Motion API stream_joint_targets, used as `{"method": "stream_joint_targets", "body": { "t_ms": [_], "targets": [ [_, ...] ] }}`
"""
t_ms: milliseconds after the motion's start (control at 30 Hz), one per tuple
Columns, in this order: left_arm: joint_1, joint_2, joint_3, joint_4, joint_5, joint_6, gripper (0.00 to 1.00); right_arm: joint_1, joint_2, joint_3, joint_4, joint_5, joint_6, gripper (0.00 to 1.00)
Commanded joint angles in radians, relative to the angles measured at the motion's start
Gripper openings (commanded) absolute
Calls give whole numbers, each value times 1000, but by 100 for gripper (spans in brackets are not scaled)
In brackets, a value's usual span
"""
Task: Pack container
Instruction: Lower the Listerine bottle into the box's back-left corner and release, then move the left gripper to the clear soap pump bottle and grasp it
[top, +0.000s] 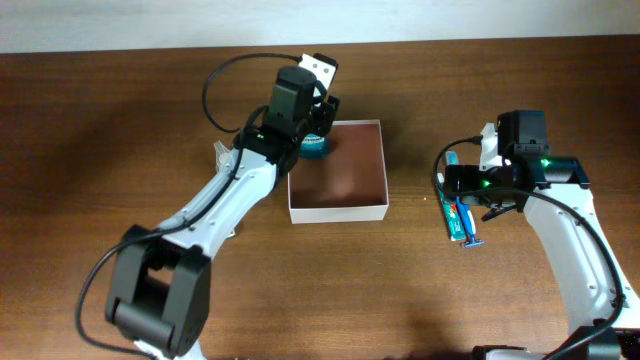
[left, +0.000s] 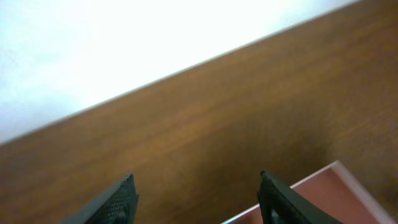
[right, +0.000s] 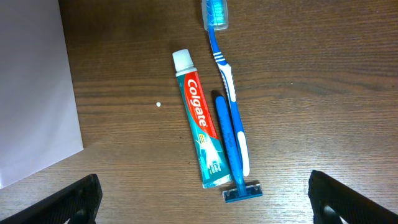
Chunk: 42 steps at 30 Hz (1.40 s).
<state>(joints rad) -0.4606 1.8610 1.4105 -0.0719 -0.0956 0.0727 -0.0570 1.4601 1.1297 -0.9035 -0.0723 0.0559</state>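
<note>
Counter (right: 323, 99) was matt wood grain, toothpaste tube (right: 200, 124) looked glossy, toothbrush (right: 227, 78) and razor (right: 242, 191) smooth plastic.

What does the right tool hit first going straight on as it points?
Likely the toothpaste tube, with the razor beside it, flat on the table between the fingers of the right tool; depth unclear.

The overhead view is evenly lit and moderately sharp. The table (top: 100, 120) darkens at upper left, and a white band along the top edge is overexposed. The left wrist view is blurred throughout, with a blown-out white area at upper left. The right wrist view is sharp: print on the toothpaste tube (right: 200, 124) is legible. The container (right: 31, 93) wall at left renders flat and featureless.
</note>
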Motion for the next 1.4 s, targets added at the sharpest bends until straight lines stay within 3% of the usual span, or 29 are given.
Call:
{"method": "stream_joint_targets", "body": {
  "t_ms": [0, 167, 333, 533, 633, 1100, 1367],
  "targets": [
    [6, -137, 27, -15, -50, 34, 64, 4, 3, 14, 3, 5, 0, 99],
    [6, -279, 27, -185, -169, -82, 64, 4, 3, 14, 3, 5, 0, 99],
    [8, -360, 27, -412, -201, -206, 75, 4, 3, 14, 3, 5, 0, 98],
    [47, -353, -3, -655, -397, -502, 78, 4, 3, 14, 3, 5, 0, 99],
    [71, -353, -66, -657, -399, -552, 78, 4, 3, 14, 3, 5, 0, 98],
    [103, -353, -202, -532, -351, -554, 77, 4, 3, 14, 3, 5, 0, 99],
    [198, -352, -230, -522, -163, -554, 74, 4, 3, 14, 3, 5, 0, 98]
  ]
}}
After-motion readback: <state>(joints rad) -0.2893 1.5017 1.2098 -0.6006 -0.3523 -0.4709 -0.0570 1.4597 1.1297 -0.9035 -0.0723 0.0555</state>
